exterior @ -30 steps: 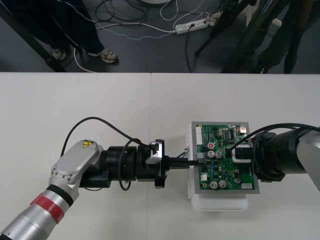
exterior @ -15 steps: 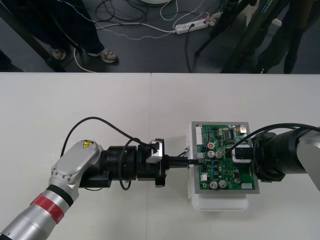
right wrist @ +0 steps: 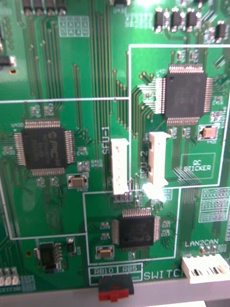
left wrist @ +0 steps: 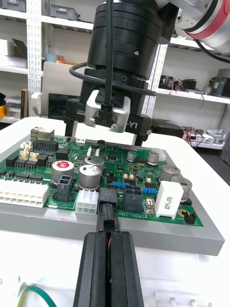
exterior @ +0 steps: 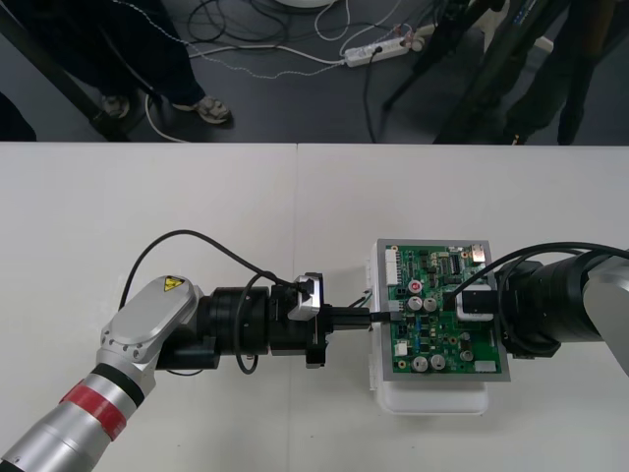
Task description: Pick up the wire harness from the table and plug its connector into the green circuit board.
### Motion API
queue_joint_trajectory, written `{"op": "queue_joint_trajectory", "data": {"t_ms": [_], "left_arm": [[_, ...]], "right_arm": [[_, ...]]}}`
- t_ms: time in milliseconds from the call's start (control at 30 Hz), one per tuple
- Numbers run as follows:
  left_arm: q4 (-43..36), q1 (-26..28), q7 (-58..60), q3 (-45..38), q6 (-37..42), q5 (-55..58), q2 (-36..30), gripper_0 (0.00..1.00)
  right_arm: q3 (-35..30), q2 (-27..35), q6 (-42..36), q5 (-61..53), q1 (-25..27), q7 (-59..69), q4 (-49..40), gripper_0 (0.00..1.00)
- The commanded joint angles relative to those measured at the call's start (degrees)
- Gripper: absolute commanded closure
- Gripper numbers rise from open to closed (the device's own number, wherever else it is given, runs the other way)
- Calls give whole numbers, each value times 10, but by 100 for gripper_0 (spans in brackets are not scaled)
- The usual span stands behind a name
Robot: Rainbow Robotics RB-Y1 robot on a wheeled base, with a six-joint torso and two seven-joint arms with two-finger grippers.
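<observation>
1. My left pincer [exterior: 371, 316] sits in the middle of the front picture, a little below centre. Its two black fingers are pressed together on the black plug [left wrist: 108, 211] of the wire harness [left wrist: 29, 290].
2. The plug is at the left edge of the green board [exterior: 470, 346], nose against a black socket just beside a white one. I cannot tell whether it is fully home. A loop of green wire trails back beside my fingers, over the white base [exterior: 432, 398].
3. I judge the harness very light and its wires limp. They will sag and give no push, so only the plug's hard body is worth holding.
4. The plug is small and smooth plastic. I would keep the fingers on its flat sides, close behind the nose, so it cannot tip. Its pins and the socket look easy to bend, so any push should run straight along the socket.
5. My right pincer [exterior: 479, 302] hangs over the right half of the board, right of centre in the front picture.
6. Against the earlier pictures almost nothing differs. Both arms, the board and the plug lie where they did.
</observation>
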State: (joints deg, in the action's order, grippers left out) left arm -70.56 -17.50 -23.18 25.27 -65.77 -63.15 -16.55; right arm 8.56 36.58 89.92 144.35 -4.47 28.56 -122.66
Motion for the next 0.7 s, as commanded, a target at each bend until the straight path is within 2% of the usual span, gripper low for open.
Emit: {"op": "queue_joint_trajectory", "data": {"t_ms": [33,700], "left_arm": [[-7,-23,-41,28,20,16,-1,100],[-9,-24,-52,29,14,27,-1,100]], "right_arm": [[9,-8,1,-14,-4,11,-7,0],[9,-8,1,-17,-4,11,-7,0]]}}
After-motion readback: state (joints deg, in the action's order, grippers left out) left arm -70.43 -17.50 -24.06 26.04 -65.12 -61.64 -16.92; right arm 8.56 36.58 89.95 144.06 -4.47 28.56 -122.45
